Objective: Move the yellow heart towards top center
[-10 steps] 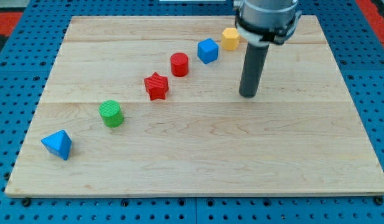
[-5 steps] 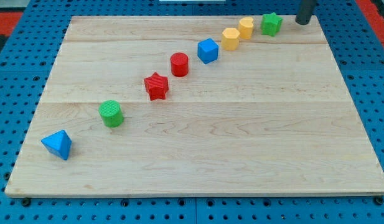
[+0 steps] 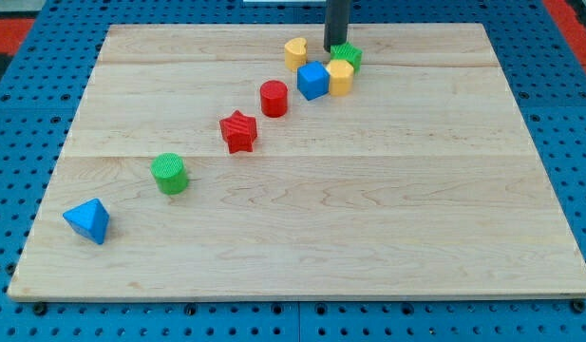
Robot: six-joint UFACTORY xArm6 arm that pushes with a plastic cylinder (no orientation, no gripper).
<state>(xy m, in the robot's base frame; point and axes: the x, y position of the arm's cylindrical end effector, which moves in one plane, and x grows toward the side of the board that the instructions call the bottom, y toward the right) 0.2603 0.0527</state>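
No fingers here: my tip (image 3: 334, 50) is a bare rod holding nothing, just at 3 o'clock of the yellow heart (image 3: 294, 51), near top centre. I'd nudge gently toward 9 o'clock, avoiding the green block (image 3: 348, 55) on the near side of my tip.

A pale wooden board (image 3: 302, 228) (made of joined planks, grain running left to right) lies on a blue pegboard table (image 3: 17, 171) dotted with holes; red surface shows at the view's top corners, under even light
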